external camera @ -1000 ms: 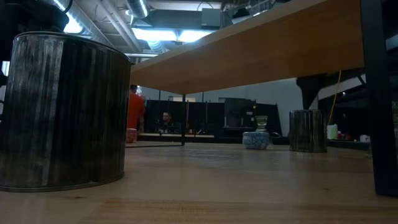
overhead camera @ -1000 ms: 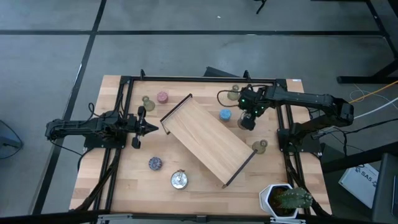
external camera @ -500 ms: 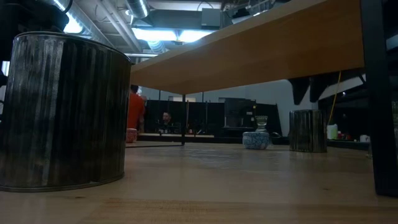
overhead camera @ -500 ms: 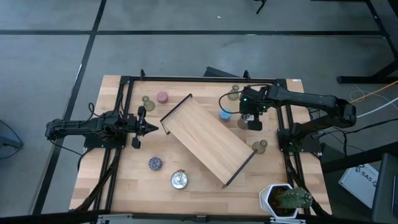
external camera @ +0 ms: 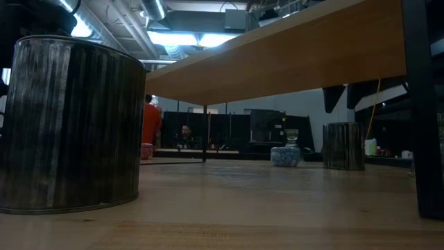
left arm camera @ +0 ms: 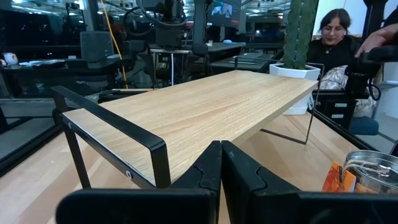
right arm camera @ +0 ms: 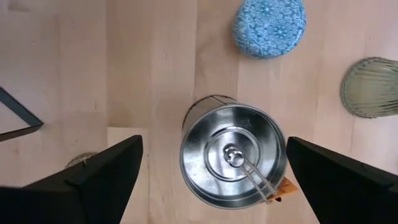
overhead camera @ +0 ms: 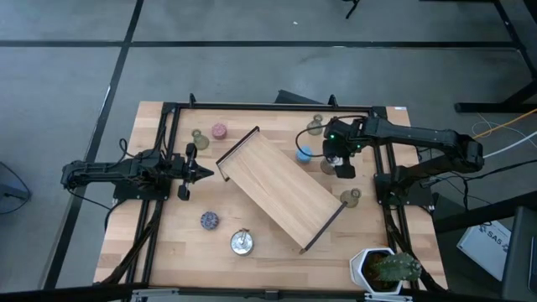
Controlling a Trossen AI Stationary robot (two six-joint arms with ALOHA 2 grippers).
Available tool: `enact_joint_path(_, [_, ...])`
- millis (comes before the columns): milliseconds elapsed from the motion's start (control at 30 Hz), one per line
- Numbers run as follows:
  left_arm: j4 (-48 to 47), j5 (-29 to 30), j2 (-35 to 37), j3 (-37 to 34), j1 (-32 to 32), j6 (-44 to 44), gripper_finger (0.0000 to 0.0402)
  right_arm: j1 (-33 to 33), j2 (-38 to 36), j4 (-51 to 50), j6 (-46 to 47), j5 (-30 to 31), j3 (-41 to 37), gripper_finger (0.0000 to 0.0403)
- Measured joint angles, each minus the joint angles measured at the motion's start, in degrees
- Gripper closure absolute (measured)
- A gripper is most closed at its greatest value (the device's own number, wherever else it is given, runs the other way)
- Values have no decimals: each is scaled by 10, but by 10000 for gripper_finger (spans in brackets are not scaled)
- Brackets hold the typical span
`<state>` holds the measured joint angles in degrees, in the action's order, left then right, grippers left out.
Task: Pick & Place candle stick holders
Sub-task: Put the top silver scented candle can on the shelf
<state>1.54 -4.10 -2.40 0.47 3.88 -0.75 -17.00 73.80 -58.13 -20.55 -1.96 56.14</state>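
Candle stick holders sit scattered over my pale wooden table (overhead camera: pixel 168 252), around the long rectangular wooden tray (overhead camera: pixel 281 189) that lies diagonally across its middle. From above I count a pink holder (overhead camera: pixel 219 131) and an olive-green bell-shaped one (overhead camera: pixel 199 137) near the far left corner, a purple patterned holder (overhead camera: pixel 209 220) and a round shiny silver one (overhead camera: pixel 242 242) at the near left, a blue patterned holder (overhead camera: pixel 303 154) just off the tray's far side, another olive-green holder (overhead camera: pixel 316 126) beyond it, and a third olive-green one (overhead camera: pixel 351 197) by the tray's right end.

My right gripper (overhead camera: pixel 340 164) hangs over the spot just right of the blue holder, fingers (right arm camera: pixel 93 177) spread wide. Its wrist camera looks straight down on a second shiny silver tin holder (right arm camera: pixel 233 155), standing upright between the two fingers and touching neither (an orange tag pokes out at its rim); the blue holder and one olive-green holder lie just beyond it.

My left gripper (overhead camera: pixel 204 173) waits at the table's left side, pointing at the tray's left end, its fingers (left arm camera: pixel 208 171) pressed together on nothing.

A potted green plant in a white pot (overhead camera: pixel 386 268) stands at the near right corner. Past the table I can see a person seated (left arm camera: pixel 336 28).
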Motion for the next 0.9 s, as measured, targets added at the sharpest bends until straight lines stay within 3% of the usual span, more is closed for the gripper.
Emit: enact_joint_path(900, [0, 0, 0, 0, 0, 0, 398, -26, 5, -40, -21, 9, -1, 3])
